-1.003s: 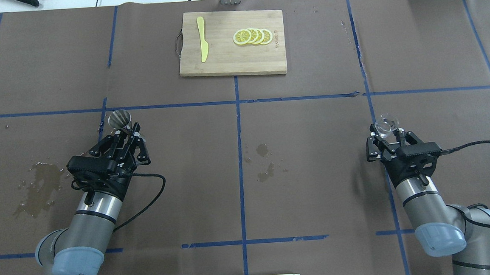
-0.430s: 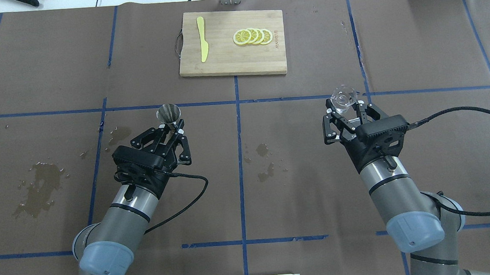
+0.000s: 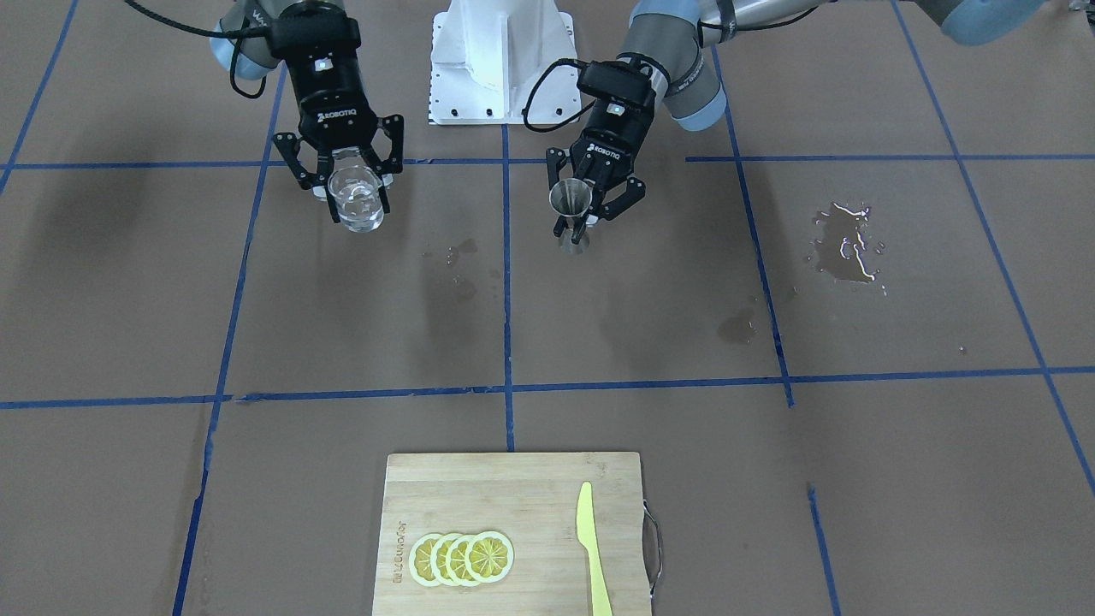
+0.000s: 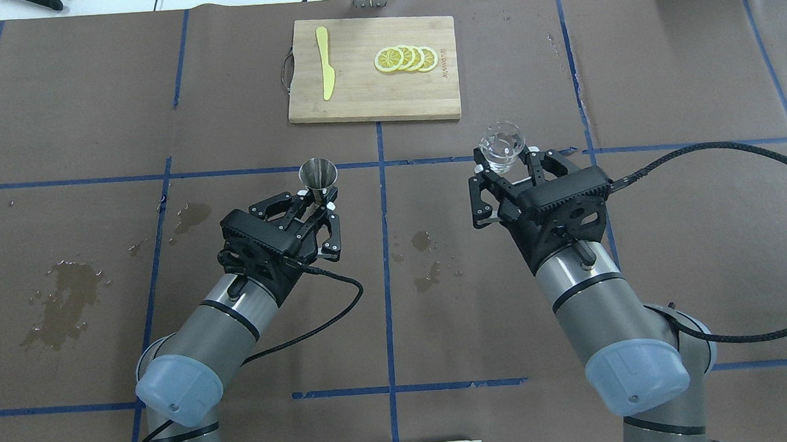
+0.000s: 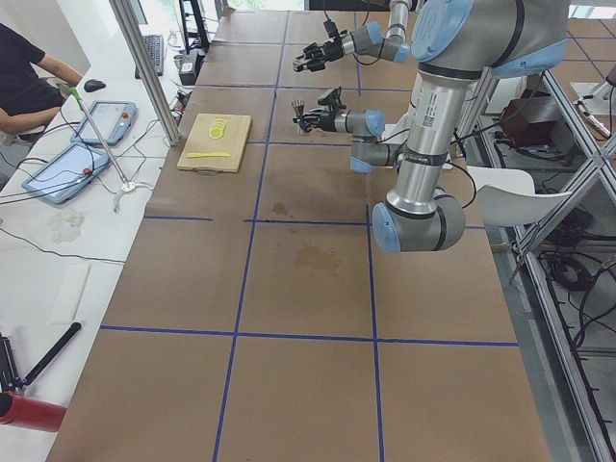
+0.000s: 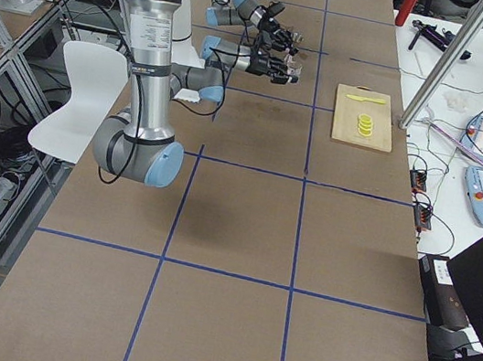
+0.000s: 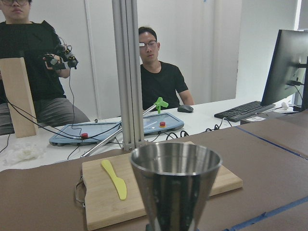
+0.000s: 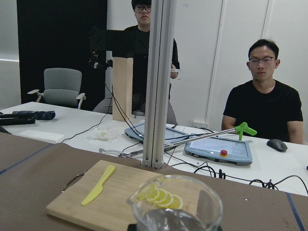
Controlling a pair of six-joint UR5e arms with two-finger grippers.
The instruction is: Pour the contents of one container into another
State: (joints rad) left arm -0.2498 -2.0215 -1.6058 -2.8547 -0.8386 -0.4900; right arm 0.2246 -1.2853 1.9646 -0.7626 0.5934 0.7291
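My right gripper (image 4: 505, 168) is shut on a small clear glass cup (image 4: 501, 145) with a pouring lip, and holds it upright right of the table's centre line. The cup (image 3: 355, 202) has clear liquid in it and fills the bottom of the right wrist view (image 8: 173, 207). A shiny steel hourglass jigger (image 4: 317, 174) stands upright in my left gripper (image 4: 316, 200), which is shut on its waist, left of the centre line. The jigger (image 3: 571, 205) shows close up in the left wrist view (image 7: 175, 187). The two containers are apart, about a quarter of the table's width.
A wooden cutting board (image 4: 359, 103) lies at the far middle with a yellow knife (image 4: 325, 71) and several lemon slices (image 4: 405, 58) on it. Wet patches mark the brown paper at left (image 4: 64, 302) and centre (image 4: 424, 260). People sit beyond the table's far edge (image 8: 264, 106).
Both arms have moved inward toward the centre line, each carrying its container. The gap between glass cup and jigger has shrunk.
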